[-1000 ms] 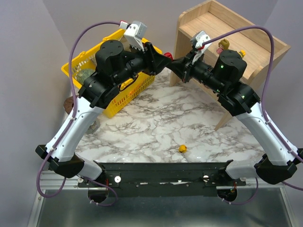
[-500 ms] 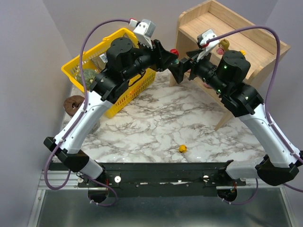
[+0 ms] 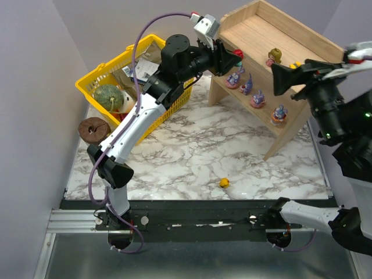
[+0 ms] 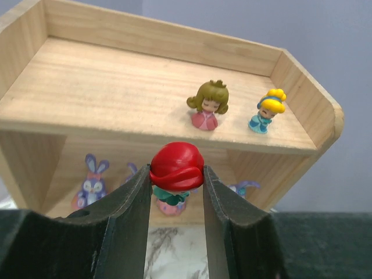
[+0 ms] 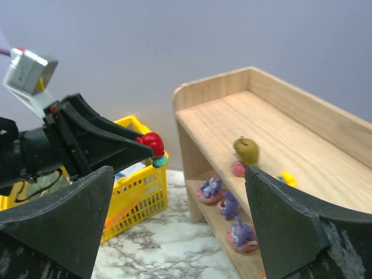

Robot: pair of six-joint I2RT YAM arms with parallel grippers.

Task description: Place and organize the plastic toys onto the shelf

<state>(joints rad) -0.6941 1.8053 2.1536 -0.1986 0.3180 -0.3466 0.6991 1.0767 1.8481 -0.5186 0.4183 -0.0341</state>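
My left gripper (image 3: 233, 56) is shut on a red-haired toy (image 4: 176, 165) with a teal body, held in the air just in front of the left end of the wooden shelf (image 3: 256, 29). On the top tier stand an olive-brown-haired toy (image 3: 274, 56) and a yellow-haired toy (image 3: 297, 65). Several purple long-eared toys (image 3: 258, 99) line the lower tier. A small yellow toy (image 3: 224, 182) lies on the marble table. My right gripper (image 3: 285, 77) is open and empty, raised to the right of the shelf front.
A yellow basket (image 3: 113, 63) with packets and a green-grey gourd (image 3: 108, 96) stands at the back left, close to the left arm. A brown round object (image 3: 93, 128) sits at the table's left edge.
The left arm has carried the red-haired toy right and up to the shelf front. The right gripper has opened and pulled back to the right, away from the left gripper.
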